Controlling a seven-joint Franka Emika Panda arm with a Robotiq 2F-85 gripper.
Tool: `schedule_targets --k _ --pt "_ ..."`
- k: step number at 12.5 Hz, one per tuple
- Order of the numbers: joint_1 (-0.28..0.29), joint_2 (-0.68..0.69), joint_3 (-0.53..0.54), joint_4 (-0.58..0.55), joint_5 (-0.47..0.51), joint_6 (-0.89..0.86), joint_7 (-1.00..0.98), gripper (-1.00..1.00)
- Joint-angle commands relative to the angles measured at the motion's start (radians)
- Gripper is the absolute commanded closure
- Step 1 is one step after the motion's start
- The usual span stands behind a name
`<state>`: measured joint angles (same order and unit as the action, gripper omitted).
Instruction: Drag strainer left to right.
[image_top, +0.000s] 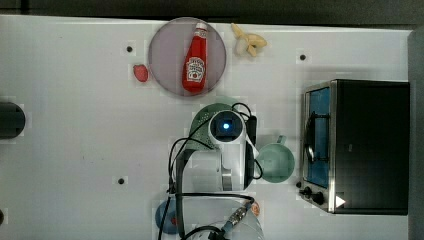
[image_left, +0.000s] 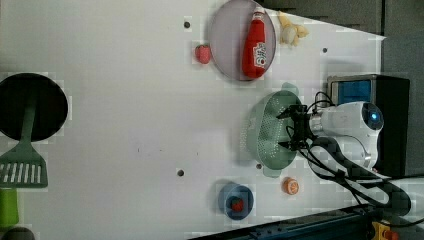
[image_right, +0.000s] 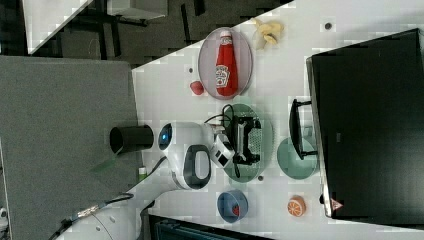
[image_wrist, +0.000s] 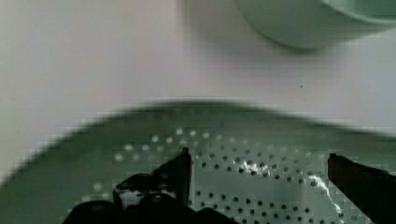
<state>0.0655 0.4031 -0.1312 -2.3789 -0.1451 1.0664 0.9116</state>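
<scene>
Gripper: your gripper (image_wrist: 259, 170) hangs inside the strainer's bowl with its jaws spread wide and nothing between them; one dark fingertip (image_wrist: 180, 170) sits over the perforated floor, the other far across from it. In the left view the gripper (image_left: 295, 129) points into the bowl from the arm's white wrist.

Strainer: your pale mint-green strainer (image_left: 267, 131) sits on the white table (image_top: 75, 140), mid-table in the top view, its rim (image_top: 200, 122) peeking out from under the arm. In the right view the strainer (image_right: 262, 132) lies between the plate and the blue bowl, just beside the mug.

Mug: the teal-green mug (image_top: 275, 161) stands just to the top view's right of the strainer, close to the toaster oven (image_top: 357, 145).

Plate: the grey-lilac plate (image_top: 167, 62) carries a red ketchup bottle (image_top: 195, 60) lying flat, with a strawberry (image_top: 141, 73) beside it on the top view's left and a banana (image_top: 248, 40) on the top view's right.

Other items: a small blue bowl (image_left: 235, 200) and an orange half (image_left: 290, 186) rest near the strainer in the left view; a green spatula (image_left: 24, 155) lies at the left view's left edge.
</scene>
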Motion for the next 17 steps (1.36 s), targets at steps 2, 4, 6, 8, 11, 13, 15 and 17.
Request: schedule_targets --k 2,4,6,8,11,13,15,17 --pt "0.017 -0.136 0.050 -0.001 -0.004 -0.015 -0.168 -1.00" --pt "0.017 -0.263 0.068 0.011 0.004 -0.118 -0.278 -1.00" --pt "0.015 -0.403 0.066 0.054 0.010 -0.310 -0.404 -1.00" --pt "0.015 -0.535 0.059 0.129 0.049 -0.509 -0.525 -1.00" --pt "0.015 -0.669 0.053 0.272 0.120 -0.792 -0.723 -1.00" --pt "0.015 -0.705 0.049 0.350 0.119 -0.925 -0.898 -1.00" --pt "0.014 -0.705 0.034 0.414 0.110 -0.952 -0.953 -1.00" --pt "0.014 -0.697 0.030 0.448 0.107 -0.961 -0.976 -1.00"
